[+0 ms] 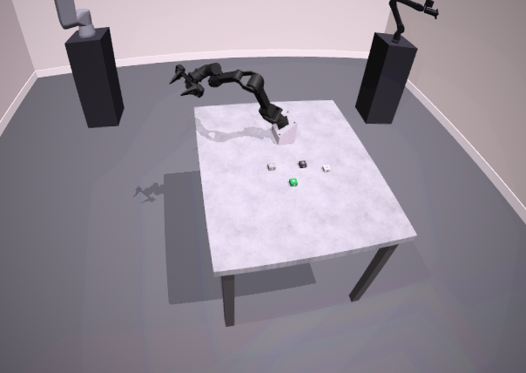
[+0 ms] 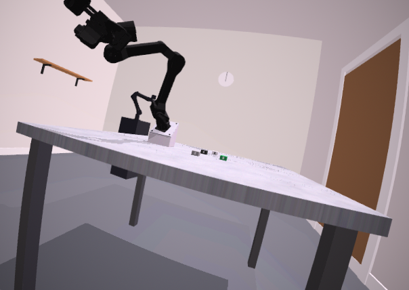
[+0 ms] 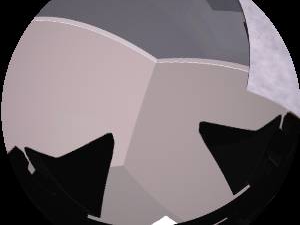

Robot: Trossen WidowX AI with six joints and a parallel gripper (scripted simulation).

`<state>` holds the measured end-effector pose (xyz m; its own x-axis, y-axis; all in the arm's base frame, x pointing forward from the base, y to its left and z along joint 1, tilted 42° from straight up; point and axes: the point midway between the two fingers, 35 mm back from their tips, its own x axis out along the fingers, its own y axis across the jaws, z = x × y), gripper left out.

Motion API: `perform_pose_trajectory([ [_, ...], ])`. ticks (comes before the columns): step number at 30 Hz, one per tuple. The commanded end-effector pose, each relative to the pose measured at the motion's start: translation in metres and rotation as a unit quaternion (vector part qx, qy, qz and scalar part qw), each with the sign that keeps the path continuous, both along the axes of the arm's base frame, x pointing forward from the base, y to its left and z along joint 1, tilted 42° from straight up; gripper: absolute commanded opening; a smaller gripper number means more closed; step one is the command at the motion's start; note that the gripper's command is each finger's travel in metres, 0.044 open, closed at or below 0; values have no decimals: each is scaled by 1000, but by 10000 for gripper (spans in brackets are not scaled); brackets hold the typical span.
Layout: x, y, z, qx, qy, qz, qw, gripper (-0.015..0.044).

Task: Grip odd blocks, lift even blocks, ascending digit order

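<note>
Shows nearest in the top view the wide front part of a pale marbled table [image 1: 270, 230] [image 2: 217, 182] [image 3: 275, 64]. Going farther, finds a green block [image 1: 293, 182] [image 2: 223, 158] on the tabletop; takes it as the centre of a clock face, with twelve toward the back wall. Places a grey block [image 1: 272, 166] [image 2: 196, 153] at ten o'clock, a white block [image 1: 327, 168] [image 2: 214, 153] at two and a black block [image 1: 302, 164] [image 2: 204, 152] at one, all near the green one but apart from it. Shows digits too small to read, so cannot give the blocks' order.

Beyond the blocks, at about twelve, reveals a pale pink base [image 1: 285, 136] [image 2: 162, 139] with the black arm [image 1: 261, 98] [image 2: 170, 74] mounted on top. Reaches with that arm toward ten, ending in a gripper [image 1: 176, 88] [image 2: 81, 19] [image 3: 157, 133] raised past the left edge of the table, well apart from every block. Has the fingers spread wide open, with nothing between them.

Farther off, offers a dark pedestal [image 1: 93, 82] with a grey arm [image 1: 65, 3] at ten, and another dark pedestal [image 1: 387, 79] bearing a small black arm [image 1: 396, 14] between one and two.
</note>
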<state>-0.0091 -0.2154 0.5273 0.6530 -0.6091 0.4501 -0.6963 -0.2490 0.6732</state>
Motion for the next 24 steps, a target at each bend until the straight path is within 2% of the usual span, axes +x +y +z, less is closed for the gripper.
perform_pose_trajectory([
  [1,0,-1,0,5,-8,6,1000,400],
  [5,11,-24,7,108,-159,120,974,400],
  [10,38,-65,1,280,-350,262,855,400],
  [13,63,-90,-12,384,-441,319,746,400],
  [17,108,-117,-42,511,-532,353,575,400],
  [24,208,-128,-121,677,-622,291,264,400],
])
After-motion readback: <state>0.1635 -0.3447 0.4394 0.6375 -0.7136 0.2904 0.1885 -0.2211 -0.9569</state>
